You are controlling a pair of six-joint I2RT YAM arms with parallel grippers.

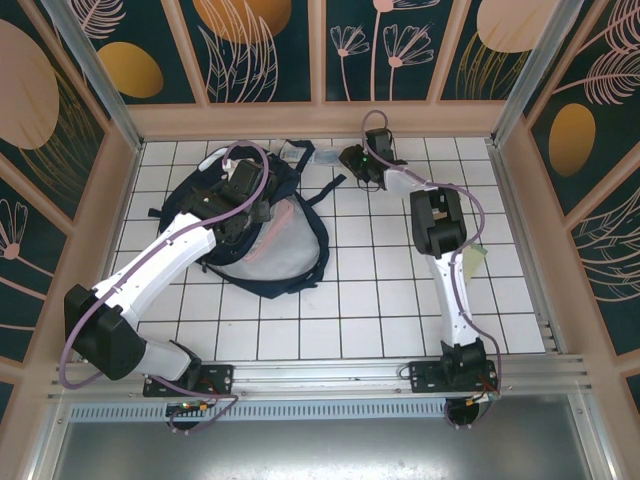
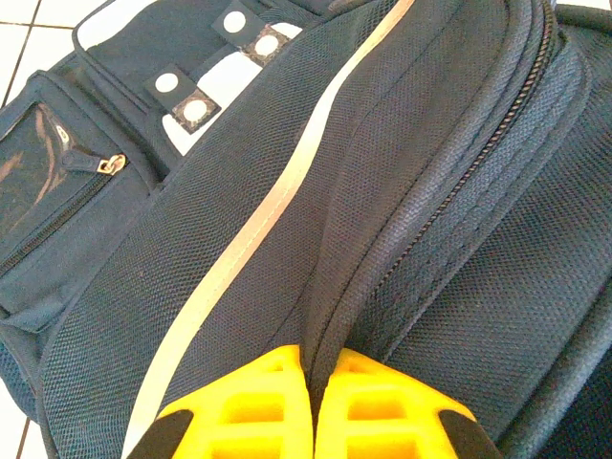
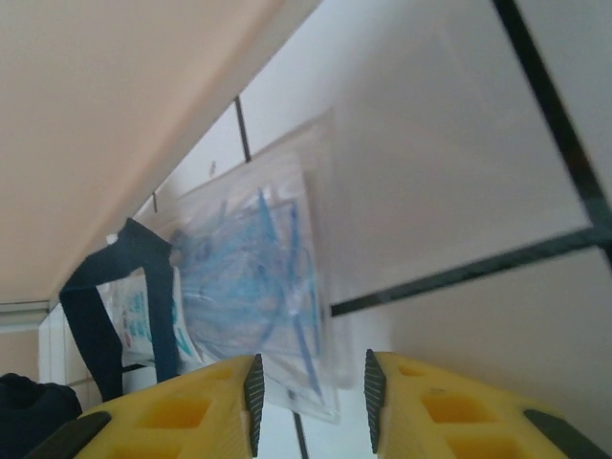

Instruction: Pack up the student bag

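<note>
Navy-blue fabric student bag (image 2: 430, 287) is pinched by the closed left gripper (image 2: 313, 368); the open right gripper (image 3: 313, 382) may slip off the flat clear plastic pouch (image 3: 249, 277).

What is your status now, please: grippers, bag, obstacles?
Left gripper shut on a fold of the student bag. Right gripper open, low over a clear pouch. A dark strap lies across the pouch's edge.

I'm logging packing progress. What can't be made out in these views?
1. Student bag opening: top view, the left arm covers it; left wrist view is too close.
2. Clear pouch contents: blurred in the right wrist view, too small from above.
3. Pouch's far end: right wrist view, a dark strap crosses it.
</note>
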